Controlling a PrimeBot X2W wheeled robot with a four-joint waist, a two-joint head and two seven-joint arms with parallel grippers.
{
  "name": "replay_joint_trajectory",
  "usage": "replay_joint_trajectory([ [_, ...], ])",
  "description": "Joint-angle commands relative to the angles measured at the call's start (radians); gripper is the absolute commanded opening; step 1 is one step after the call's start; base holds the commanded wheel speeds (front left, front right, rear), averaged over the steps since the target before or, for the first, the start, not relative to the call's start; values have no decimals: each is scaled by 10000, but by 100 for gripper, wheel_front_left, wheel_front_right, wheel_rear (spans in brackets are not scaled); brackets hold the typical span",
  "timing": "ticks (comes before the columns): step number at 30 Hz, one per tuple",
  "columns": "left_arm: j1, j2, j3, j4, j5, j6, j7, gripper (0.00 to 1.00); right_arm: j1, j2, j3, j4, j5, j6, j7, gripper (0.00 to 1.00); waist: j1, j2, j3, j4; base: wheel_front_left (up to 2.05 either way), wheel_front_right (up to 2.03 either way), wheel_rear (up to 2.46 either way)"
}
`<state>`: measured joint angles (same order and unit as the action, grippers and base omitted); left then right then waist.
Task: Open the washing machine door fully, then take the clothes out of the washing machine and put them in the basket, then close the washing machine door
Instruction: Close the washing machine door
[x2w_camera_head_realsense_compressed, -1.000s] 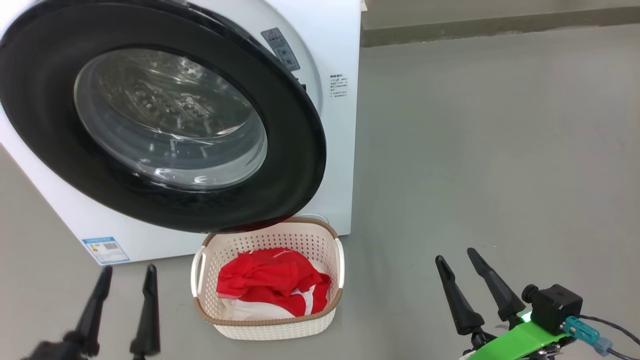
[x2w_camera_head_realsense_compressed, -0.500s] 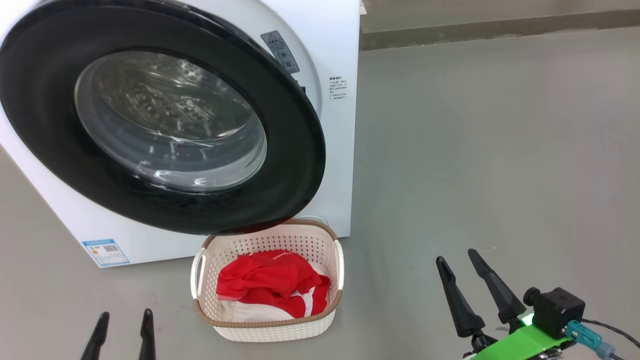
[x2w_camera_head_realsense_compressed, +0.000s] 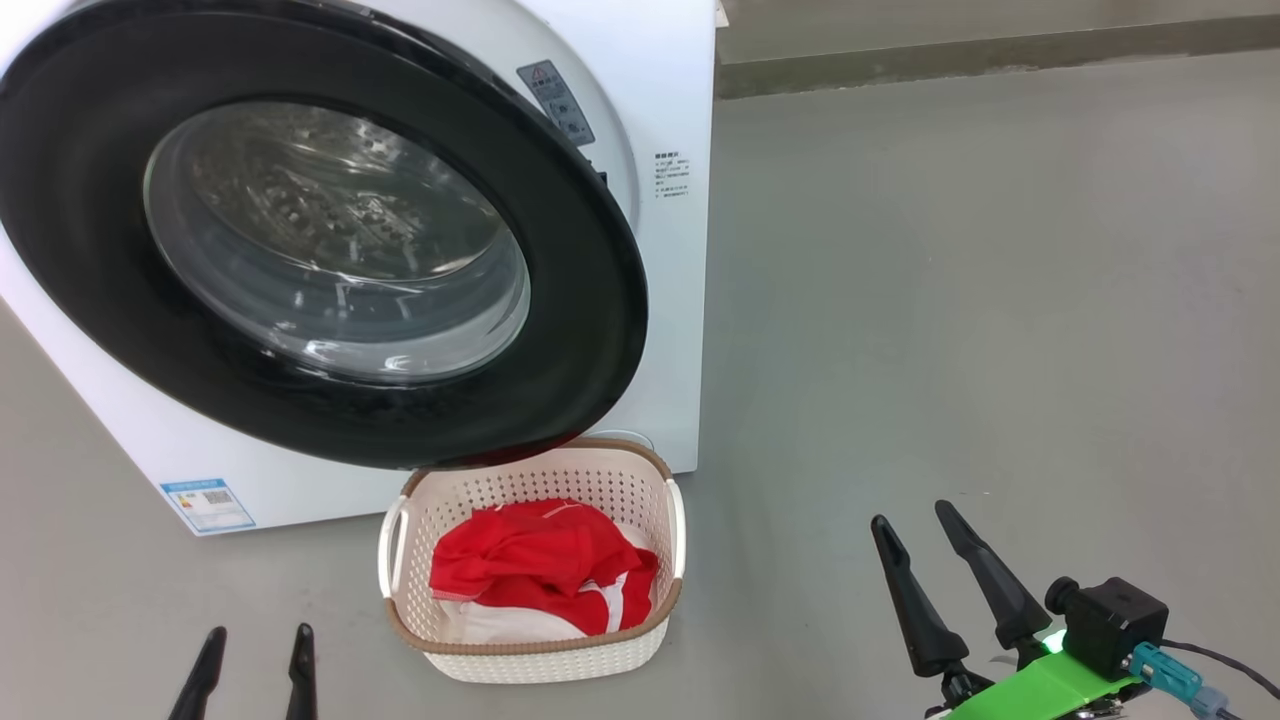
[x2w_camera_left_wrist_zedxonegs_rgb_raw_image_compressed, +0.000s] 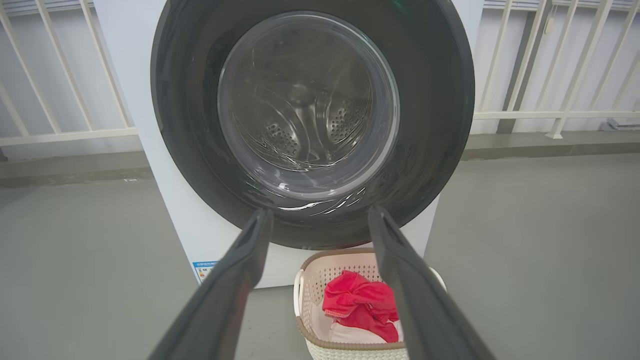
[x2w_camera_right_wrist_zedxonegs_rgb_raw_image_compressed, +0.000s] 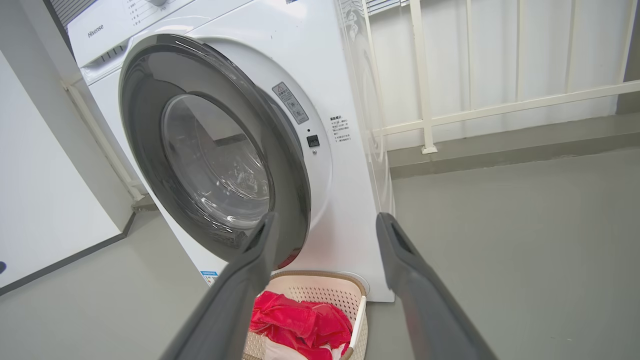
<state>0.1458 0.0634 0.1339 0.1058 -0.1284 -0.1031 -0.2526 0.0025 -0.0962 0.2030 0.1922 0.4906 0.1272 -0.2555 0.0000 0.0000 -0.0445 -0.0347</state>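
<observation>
Our left gripper (x2w_camera_head_realsense_compressed: 260, 640) has sunk lower; it and our right gripper (x2w_camera_head_realsense_compressed: 912, 518) gape empty, the washing machine door (x2w_camera_head_realsense_compressed: 590, 300) faces us, the clothes (x2w_camera_head_realsense_compressed: 530, 555) lie in the basket (x2w_camera_head_realsense_compressed: 540, 662) between both grippers

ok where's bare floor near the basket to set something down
Widest: the floor right of the basket, from the washer's side out to the right gripper. Smaller: left of the basket, between the blue label and the left gripper. Crowded: behind the basket, where the door overhangs its back rim.

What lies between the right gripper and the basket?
Only bare grey floor separates the right gripper from the basket, seen in the head view.
</observation>
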Motion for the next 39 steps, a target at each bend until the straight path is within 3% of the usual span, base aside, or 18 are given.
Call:
replay_joint_trajectory([
  [1,-283,39,377,-190,115,-70,-91,100,-151,-35,151,-258,-103,35,-63,100,0,0,8,1,0,0,0],
  [14,-296,-12,311,-201,420,-183,-91,100,-213,-62,210,-172,-101,35,-63,100,0,0,61,142,0,0,0],
  [15,-305,-15,278,-195,442,-189,-91,100,-236,-72,251,-152,-61,35,-63,43,0,0,66,168,0,0,0],
  [16,-315,-18,253,-193,455,-194,-91,100,-267,-82,273,-146,-34,35,-63,2,0,0,71,194,0,0,0],
  [29,-459,-64,-118,-204,313,-243,-91,100,-1261,-74,615,860,225,35,-63,0,0,0,184,794,0,0,0],
  [39,-751,-65,-547,-93,229,-267,-91,100,-3205,-63,1776,2648,768,35,-63,0,0,0,495,1565,0,0,0],
])
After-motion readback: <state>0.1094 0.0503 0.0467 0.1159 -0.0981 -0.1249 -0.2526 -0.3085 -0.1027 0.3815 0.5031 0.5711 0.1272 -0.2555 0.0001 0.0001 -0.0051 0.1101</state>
